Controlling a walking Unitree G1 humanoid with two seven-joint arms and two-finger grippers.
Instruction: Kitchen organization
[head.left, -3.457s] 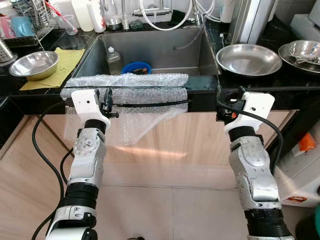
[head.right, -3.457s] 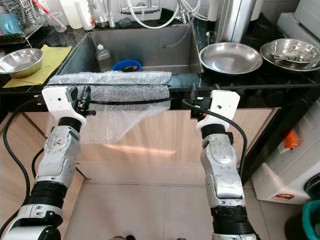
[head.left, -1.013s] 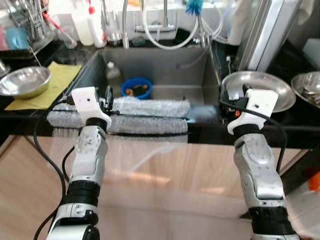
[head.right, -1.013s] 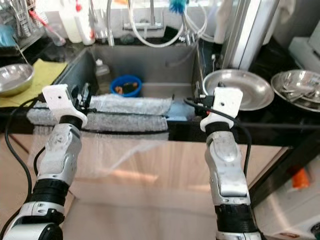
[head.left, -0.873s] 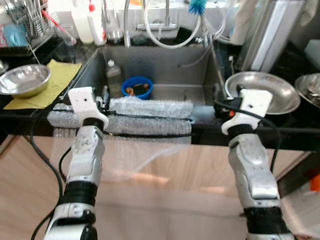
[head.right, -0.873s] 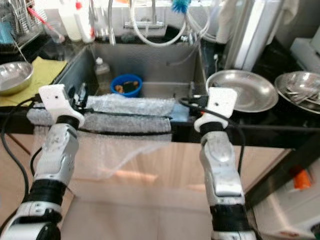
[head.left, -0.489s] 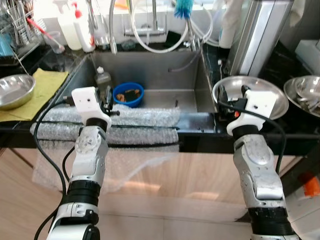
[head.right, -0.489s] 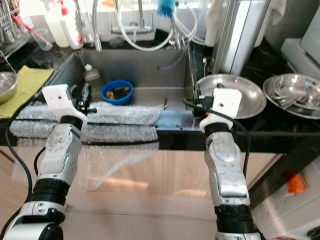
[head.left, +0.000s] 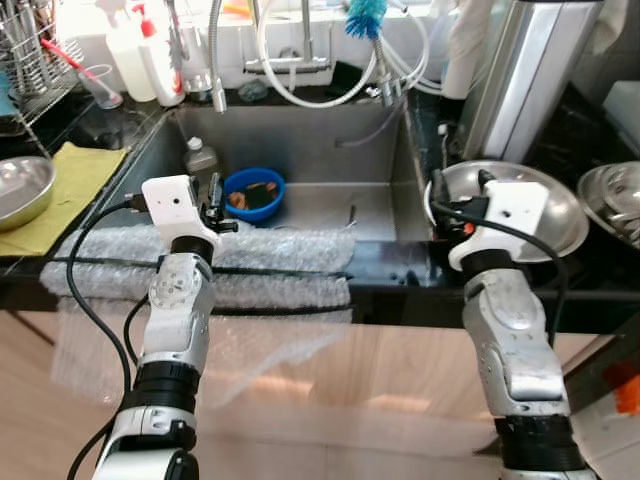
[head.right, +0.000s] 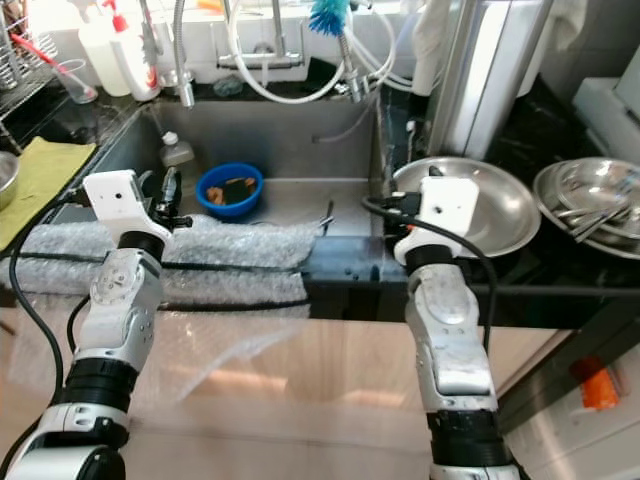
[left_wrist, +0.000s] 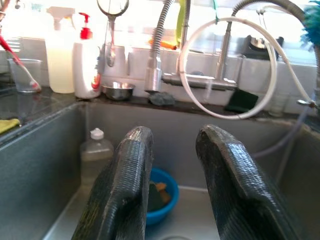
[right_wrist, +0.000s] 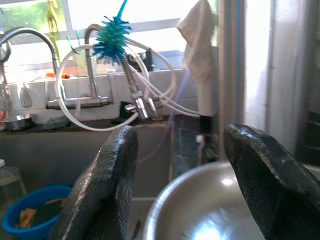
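Standing before a deep steel sink (head.left: 300, 150), the robot holds both arms up over the front edge of the black counter (head.left: 400, 275). The left gripper (left_wrist: 172, 175) has its two black fingers (left_wrist: 125, 185) a small way apart, with nothing between them and touching nothing; it hovers above the clear bubble wrap sheet (head.left: 260, 262) that is draped over the sink's front rim and hangs down the cabinet front. The right gripper (right_wrist: 192, 185) has its fingers (right_wrist: 100, 185) spread wide, also empty, and it hangs just above the near rim of a large round steel pan (head.left: 565, 205) on the counter at about 3 o'clock from the sink.

Inside the sink, at about 10 o'clock, sits a small round blue plastic bowl (head.left: 253, 193) with some orange-brown scraps in it. Just beside the bowl, against the sink's left wall, stands a clear plastic bottle with a white cap (head.left: 200, 157). I cannot tell what is in the bottle. At far 3 o'clock a second steel dish (head.right: 590, 195) holds some metal utensils. At 9 o'clock a steel bowl (head.left: 20, 190) rests on a yellow cloth (head.left: 65, 175). Behind the sink, at 11 o'clock, stand a white spray bottle (head.left: 118, 45) and a soap bottle with a red pump (head.left: 160, 62). At 12 o'clock a blue bristle brush (head.left: 368, 15) hangs by the tap.
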